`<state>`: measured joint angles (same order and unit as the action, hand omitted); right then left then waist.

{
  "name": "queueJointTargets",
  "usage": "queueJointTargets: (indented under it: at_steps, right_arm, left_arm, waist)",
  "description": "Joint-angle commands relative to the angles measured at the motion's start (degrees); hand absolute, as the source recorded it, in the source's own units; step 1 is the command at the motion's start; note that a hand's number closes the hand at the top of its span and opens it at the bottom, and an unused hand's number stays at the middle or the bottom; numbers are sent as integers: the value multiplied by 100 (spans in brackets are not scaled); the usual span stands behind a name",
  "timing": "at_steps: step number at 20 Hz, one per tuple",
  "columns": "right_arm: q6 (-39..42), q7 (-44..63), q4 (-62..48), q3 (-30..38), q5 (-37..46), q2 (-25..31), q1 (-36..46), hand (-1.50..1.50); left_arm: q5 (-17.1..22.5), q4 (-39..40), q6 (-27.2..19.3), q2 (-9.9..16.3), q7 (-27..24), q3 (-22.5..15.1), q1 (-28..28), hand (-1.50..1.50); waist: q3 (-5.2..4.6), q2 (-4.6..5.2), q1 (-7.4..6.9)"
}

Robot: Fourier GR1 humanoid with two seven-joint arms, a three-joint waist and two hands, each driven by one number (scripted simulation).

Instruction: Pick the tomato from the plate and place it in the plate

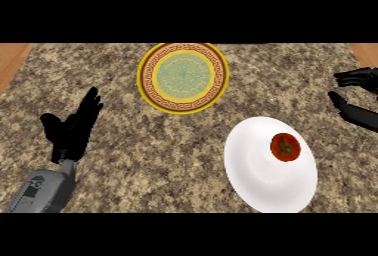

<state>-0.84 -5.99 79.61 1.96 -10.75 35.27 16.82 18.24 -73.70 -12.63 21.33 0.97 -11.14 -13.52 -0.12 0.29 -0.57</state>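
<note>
The tomato [285,147] on the white plate [255,170] lies lower left of the nearer right hand [357,100], whose fingers are spread apart and hold nothing.

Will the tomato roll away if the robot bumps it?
Probably a little: the tomato looks round, so it may roll. It sits inside the white plate, whose rim might stop it. Its smooth skin could be slippery.

One head view looked steeply down on the surface [148,150], near enough that it filled the frame almost edge to edge. The left hand [72,131] entered from the lower left, and the right hand [357,107] was cut by the right edge.
</note>
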Motion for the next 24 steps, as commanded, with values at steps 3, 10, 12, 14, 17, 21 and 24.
queueJointTargets:
  at_steps: [3,10,12,14,17,21,24]
  right_arm:
    - [712,-2351,-1019,349,-190,-437,-761,-150]
    - [804,-2669,-894,-278,1183,140,-1105,-150]
    - [1087,-2550,-863,-154,1207,432,-1098,-150]
    - [938,-1933,-512,-249,1402,394,-987,-150]
    - [1169,-1642,-421,-244,1587,443,-781,-150]
    - [1356,-1041,-427,-493,1946,392,-538,-150]
    - [1511,-528,72,-751,2166,433,-771,-150]
  left_arm:
    - [-261,-369,-288,14,500,-109,54,0]
    - [-176,-382,175,272,369,201,288,0]
    - [-351,-348,123,203,424,154,277,0]
    - [-258,-371,211,190,451,304,320,0]
    - [-383,-843,67,12,603,242,569,0]
    - [-440,-569,332,54,505,350,469,0]
    - [-356,-500,509,154,335,538,594,0]
  waist:
    - [28,-17,27]
    - [11,-33,62]
    - [11,-32,76]
    - [9,-36,69]
    - [11,-36,45]
    - [11,-26,28]
    - [7,-32,47]
